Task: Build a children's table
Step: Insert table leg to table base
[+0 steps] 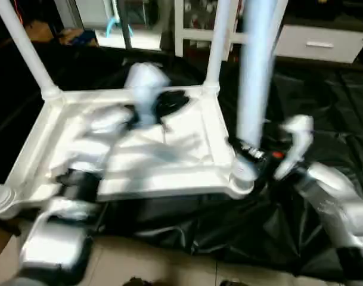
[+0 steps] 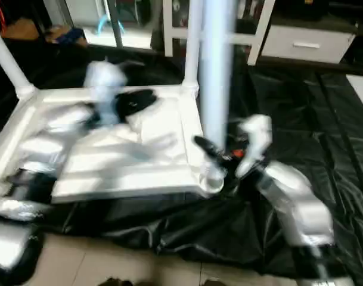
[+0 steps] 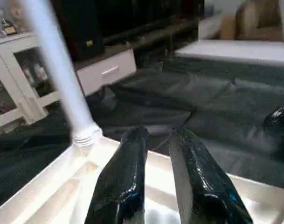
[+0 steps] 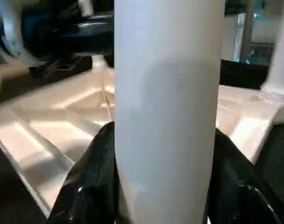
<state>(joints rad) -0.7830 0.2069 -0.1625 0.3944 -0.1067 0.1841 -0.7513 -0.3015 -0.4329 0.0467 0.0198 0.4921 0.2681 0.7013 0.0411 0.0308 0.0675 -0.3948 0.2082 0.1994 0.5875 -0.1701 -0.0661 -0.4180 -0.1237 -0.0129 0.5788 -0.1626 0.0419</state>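
Right end effector [image 4: 162, 186] around upright white leg [image 4: 167, 93], seemingly socketed.

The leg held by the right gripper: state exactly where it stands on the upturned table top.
The leg stands upright in the near right corner socket of the table top, clamped between the right gripper's fingers just above the socket.

Dim room; overhead light glares off the white table top [image 1: 169, 149] beyond the glossy fingers [image 3: 123, 186]; both arms smear with motion blur.
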